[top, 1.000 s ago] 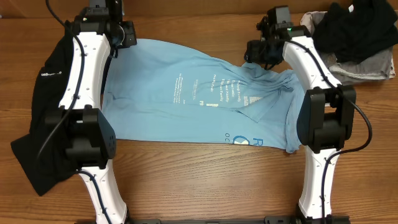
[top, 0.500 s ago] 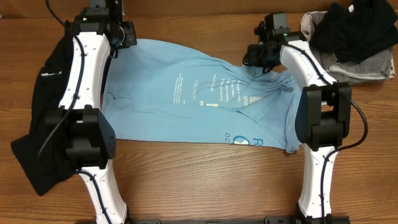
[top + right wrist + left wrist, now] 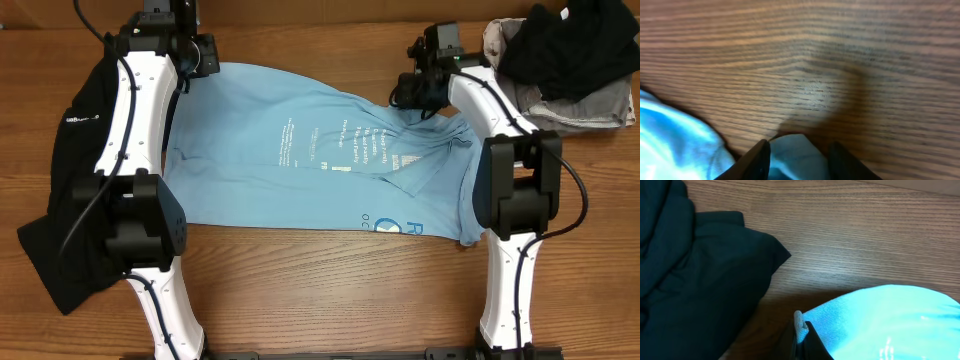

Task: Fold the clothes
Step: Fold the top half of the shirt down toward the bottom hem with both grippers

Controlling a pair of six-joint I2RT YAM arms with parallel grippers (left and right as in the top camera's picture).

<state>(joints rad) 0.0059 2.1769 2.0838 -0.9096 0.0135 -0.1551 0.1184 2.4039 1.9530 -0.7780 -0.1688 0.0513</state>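
One light-blue T-shirt (image 3: 300, 150) is laid flat on the table (image 3: 320, 300), with one black garment (image 3: 55, 230) at its left and a second heaped far right. Its far edge is pinched by the left gripper (image 3: 802, 342), and a fold is straddled by the spread right gripper (image 3: 800, 162).

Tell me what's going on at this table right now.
Two robot arms are working on a light-blue fabric T-shirt with white lettering, spread on the wooden table. The left tool is pinched shut on its far-left corner; the right tool is open around fabric at the far-right edge. A black shirt lies at left, a pile of dark and grey clothes at far right.
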